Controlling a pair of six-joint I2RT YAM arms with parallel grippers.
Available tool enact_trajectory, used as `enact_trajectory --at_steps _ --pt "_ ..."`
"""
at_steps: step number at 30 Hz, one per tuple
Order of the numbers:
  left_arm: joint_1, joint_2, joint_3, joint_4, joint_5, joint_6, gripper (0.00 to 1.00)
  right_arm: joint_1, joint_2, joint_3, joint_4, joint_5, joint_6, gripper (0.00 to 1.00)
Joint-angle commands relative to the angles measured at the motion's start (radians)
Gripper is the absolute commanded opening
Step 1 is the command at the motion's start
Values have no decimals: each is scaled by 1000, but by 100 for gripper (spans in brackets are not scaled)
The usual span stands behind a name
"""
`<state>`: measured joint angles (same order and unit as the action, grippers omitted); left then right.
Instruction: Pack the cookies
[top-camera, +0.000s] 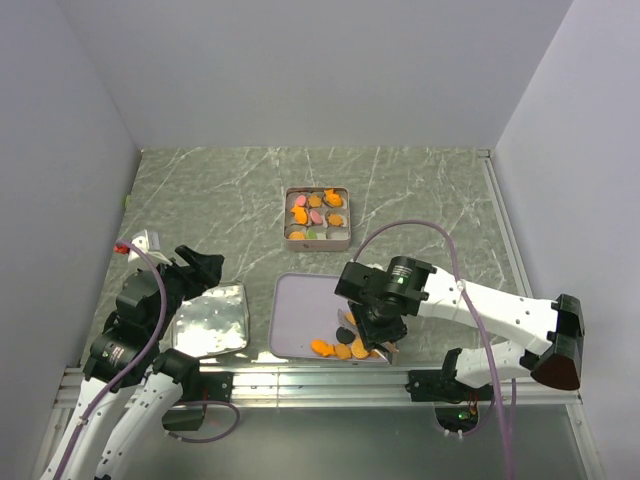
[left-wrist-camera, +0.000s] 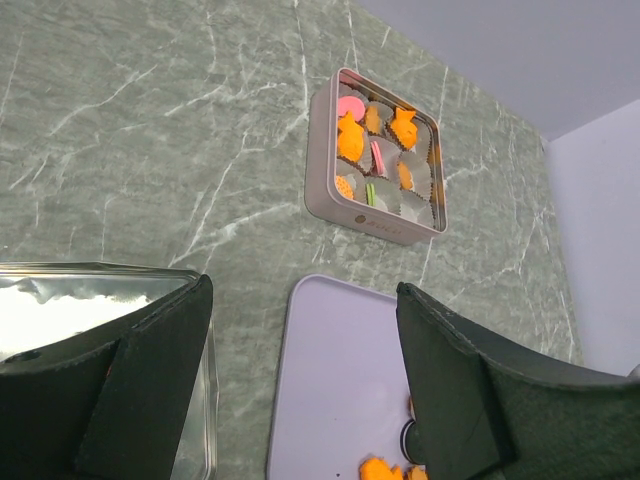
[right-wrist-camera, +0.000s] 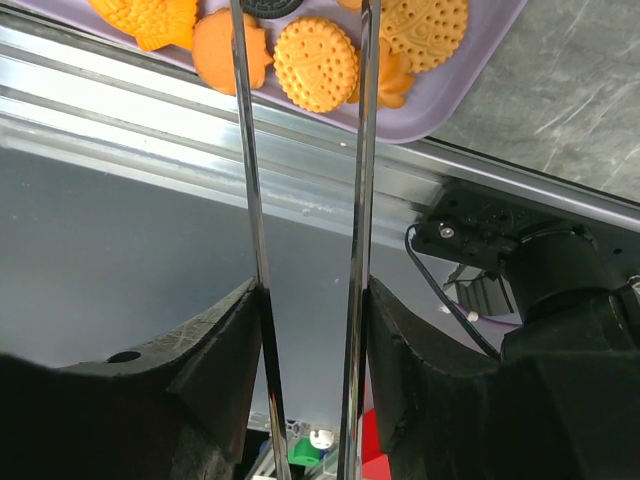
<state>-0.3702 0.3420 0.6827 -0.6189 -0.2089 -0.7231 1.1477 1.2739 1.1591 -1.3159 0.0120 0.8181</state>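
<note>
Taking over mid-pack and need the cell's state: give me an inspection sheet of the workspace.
Surface: green marbled table, no loose cookies on it.
Job's things: cookies in paper cups in the square tin; a cookie pile at the near right corner of the lilac tray.
Clutter: shiny metal lid left of the tray.
Tools: left tool open, empty, hovering by the lid's far edge; right tool shut on metal tongs, their blades reaching over the cookie pile.
Cables: lilac cable arcs above the right arm; a second cable runs along the left arm.
Surroundings: plain pale walls on three sides; metal rail along the near edge.
</note>
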Motion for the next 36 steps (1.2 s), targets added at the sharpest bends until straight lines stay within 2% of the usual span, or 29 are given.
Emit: enact_trajectory --at_steps 1,8,21,28,36 --pt "-6 -9 26 -8 -21 -9 80 9 15 13 6 26 -4 50" --pt "-6 -9 26 -8 -26 -12 80 9 36 31 4 40 -17 48" --pt "-6 -15 29 -18 -47 -21 80 -17 133 215 -42 123 -71 42" --pt "-6 -15 32 -22 -55 -22 80 -121 206 378 -51 149 -157 41" --pt "-6 -24 35 -35 -79 -35 80 -344 387 664 -51 160 -278 41"
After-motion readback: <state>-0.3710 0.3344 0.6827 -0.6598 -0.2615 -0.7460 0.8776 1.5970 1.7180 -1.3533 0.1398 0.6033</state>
